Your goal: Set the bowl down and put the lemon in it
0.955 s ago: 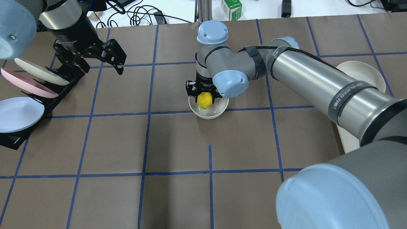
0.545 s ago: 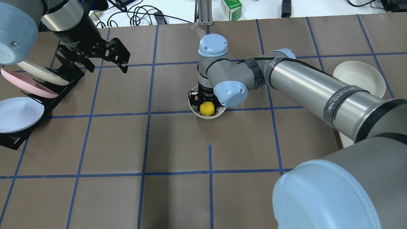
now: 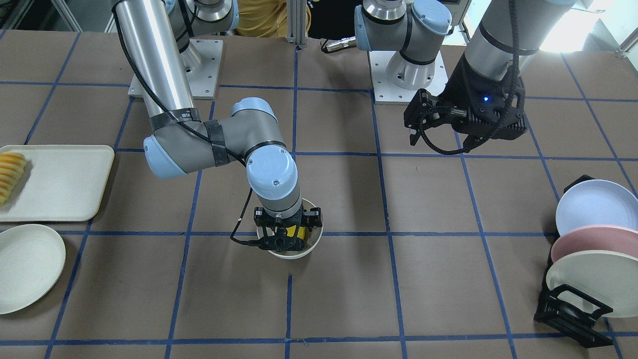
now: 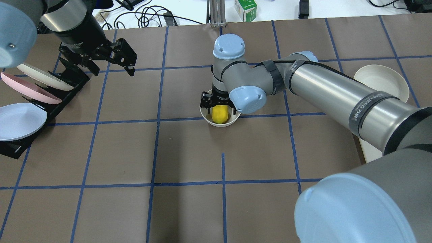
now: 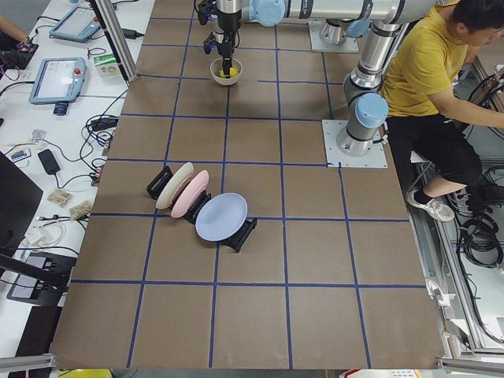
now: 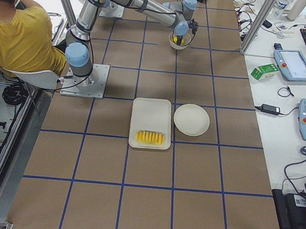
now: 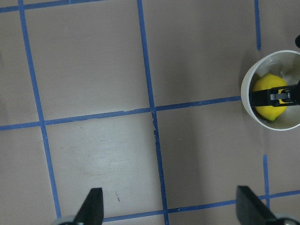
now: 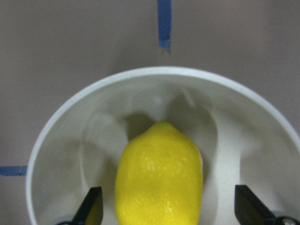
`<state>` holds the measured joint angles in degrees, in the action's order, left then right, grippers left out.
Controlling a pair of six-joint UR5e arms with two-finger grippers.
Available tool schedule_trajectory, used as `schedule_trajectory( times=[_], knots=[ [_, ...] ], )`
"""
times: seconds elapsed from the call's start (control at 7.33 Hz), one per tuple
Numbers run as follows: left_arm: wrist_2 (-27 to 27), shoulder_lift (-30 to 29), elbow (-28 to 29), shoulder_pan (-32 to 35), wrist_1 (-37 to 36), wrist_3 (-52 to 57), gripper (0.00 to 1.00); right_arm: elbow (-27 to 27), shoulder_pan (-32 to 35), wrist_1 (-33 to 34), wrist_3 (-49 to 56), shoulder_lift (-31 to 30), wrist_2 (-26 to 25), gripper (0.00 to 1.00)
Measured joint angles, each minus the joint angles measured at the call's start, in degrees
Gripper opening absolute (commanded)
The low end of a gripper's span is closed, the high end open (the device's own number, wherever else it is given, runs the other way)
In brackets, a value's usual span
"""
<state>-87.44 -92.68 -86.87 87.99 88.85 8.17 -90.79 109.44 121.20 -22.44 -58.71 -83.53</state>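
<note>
The off-white bowl [image 4: 221, 124] stands upright near the table's middle, on a blue tape line. It also shows in the front view [image 3: 294, 254] and the left wrist view [image 7: 243, 93]. The yellow lemon [image 4: 219, 114] lies inside it. My right gripper [image 4: 219, 108] reaches down into the bowl. In the right wrist view the fingers [image 8: 91, 208] stand apart on either side of the lemon [image 8: 159, 173] with a gap on each side, so it is open. My left gripper [image 4: 132, 67] hovers open and empty at the far left, above bare table.
A black rack with pastel plates [image 4: 23, 91] stands at the left edge, close under my left arm. A flat cream plate [image 4: 379, 81] and a tray [image 3: 60, 182] with sliced orange-yellow food [image 3: 11, 174] lie on the right side. Cables and a green box [image 4: 245, 8] sit beyond the far edge.
My right gripper came down into the bowl with the lemon, and its fingers now stand apart from it. The lemon rests in the bowl. My left gripper shifted only slightly.
</note>
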Motion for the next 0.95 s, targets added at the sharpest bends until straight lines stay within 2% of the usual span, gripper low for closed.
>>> schedule_trajectory(
  times=[0.41, 0.95],
  knots=[
    [-0.03, 0.15, 0.06, -0.04, 0.06, -0.02, 1.00, 0.54, -3.79, -6.25, 0.60, -7.02, -1.34, 1.00],
    [-2.14, 0.27, 1.40, -0.34, 2.73, -0.05, 1.00, 0.24, -15.43, -19.15, 3.91, -19.09, -1.44, 1.00]
  ],
)
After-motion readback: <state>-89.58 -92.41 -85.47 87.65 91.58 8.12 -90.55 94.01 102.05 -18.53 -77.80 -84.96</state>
